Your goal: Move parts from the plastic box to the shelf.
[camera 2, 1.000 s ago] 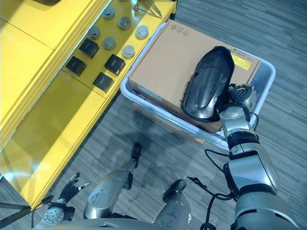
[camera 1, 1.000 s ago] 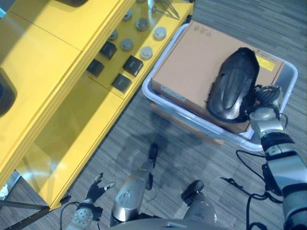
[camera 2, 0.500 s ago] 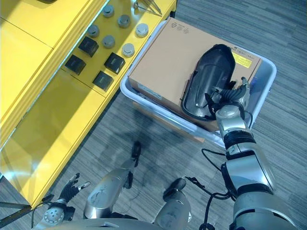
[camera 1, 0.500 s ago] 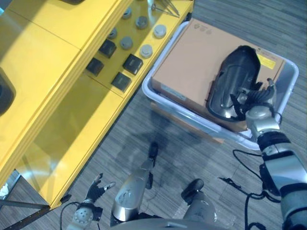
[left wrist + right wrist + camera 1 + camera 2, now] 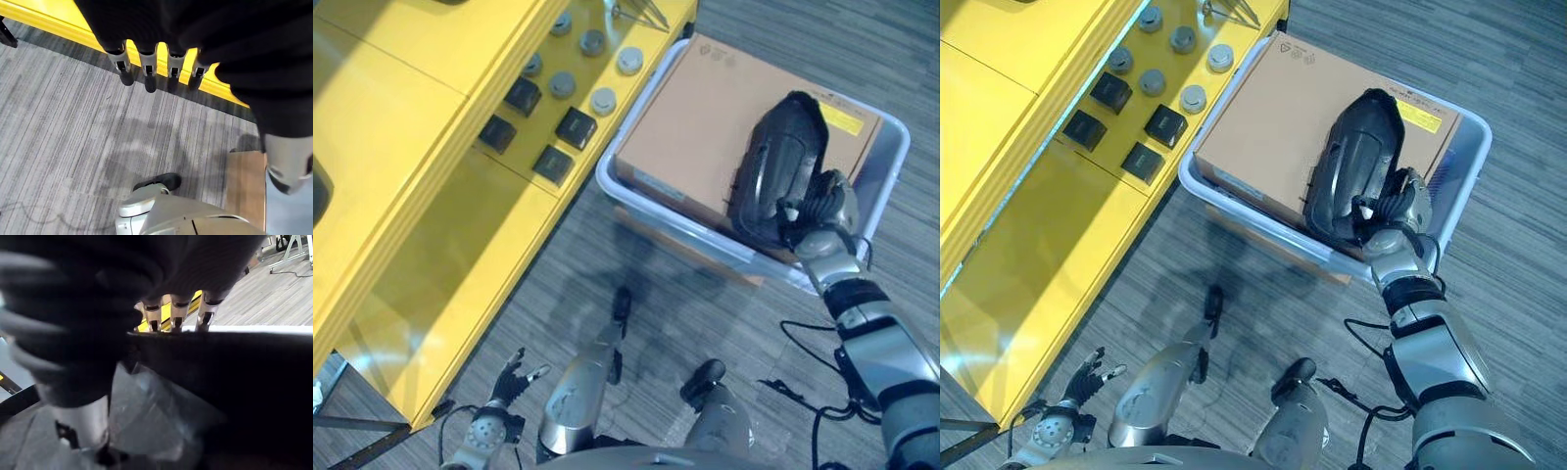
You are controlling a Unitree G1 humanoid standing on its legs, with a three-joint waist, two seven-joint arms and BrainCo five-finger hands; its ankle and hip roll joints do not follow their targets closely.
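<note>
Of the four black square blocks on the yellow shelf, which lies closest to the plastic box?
The black square block on the plastic box's side; the other three sit farther left.

shelf (image 5: 431, 176) left | plastic box (image 5: 891, 157) right, beside it | carton (image 5: 705, 127) in box | part (image 5: 773, 166) on carton

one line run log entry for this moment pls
phase: grasping part | right hand: closing on black part atop cardboard box in plastic box | left hand: open, idle near floor

This looks like a workshop or a factory storage area. A long yellow metal shelf (image 5: 431, 147) holds rows of small black blocks (image 5: 577, 127) and grey round parts (image 5: 603, 101), above a grey striped carpet floor (image 5: 607, 255).
</note>
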